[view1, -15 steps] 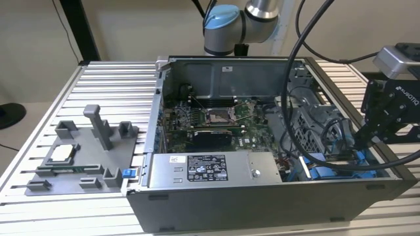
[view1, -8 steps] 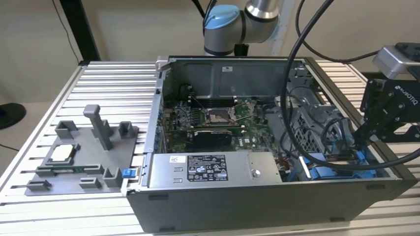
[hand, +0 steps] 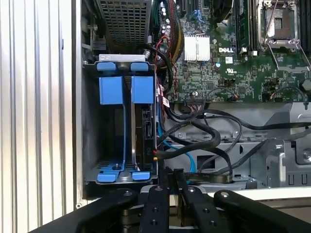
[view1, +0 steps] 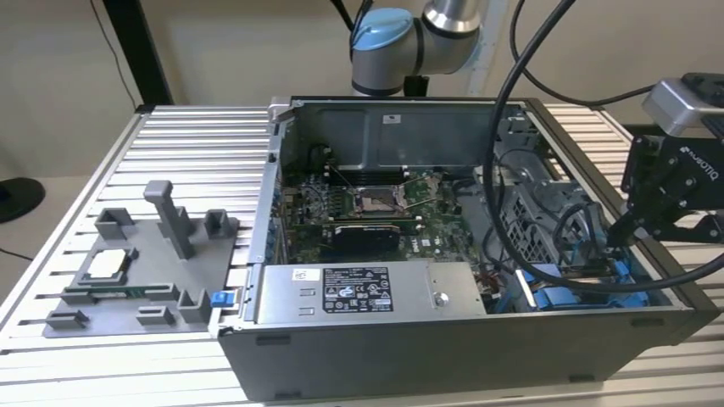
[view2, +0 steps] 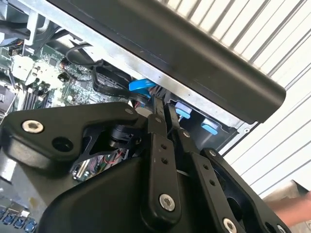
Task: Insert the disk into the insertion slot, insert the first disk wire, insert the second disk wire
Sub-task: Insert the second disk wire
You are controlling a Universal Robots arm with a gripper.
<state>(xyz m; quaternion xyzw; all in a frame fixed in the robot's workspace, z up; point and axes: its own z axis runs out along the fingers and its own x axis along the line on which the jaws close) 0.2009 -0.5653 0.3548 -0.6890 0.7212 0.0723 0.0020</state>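
Nearest the lens in both wrist views, the gripper (hand: 170, 173) is showing its black finger links, and the two fingers are lying drawn close together with only a thin gap between them. Whether anything thin is nipped at the tips, I cannot tell.

In the exterior view the gripper is hanging over the lower right of the frame, reaching down into the open computer case (view1: 453, 356) at its right-hand end.

Straight ahead of the fingertips, the disk (hand: 146, 127) is standing on edge inside the insertion slot (hand: 90, 136). Its long axis is running away from the gripper, in line with the fingers, and its blue carrier is showing at the far end. A second blue carrier (hand: 111, 90) is sitting in the bay just beside it.

Thick black cables (hand: 197, 141) are looping across just beside the disk's near end, between the fingertips and the motherboard (hand: 233, 63), and a thin blue cable (hand: 181, 156) is threading under them. One black lead is reaching the disk's near edge; whether it is seated I cannot tell. These loops are crowding the approach.

Beyond the slot a perforated cage (hand: 124, 22) is standing. The power-supply box (view1: 368, 292) is lying along the case's front edge.
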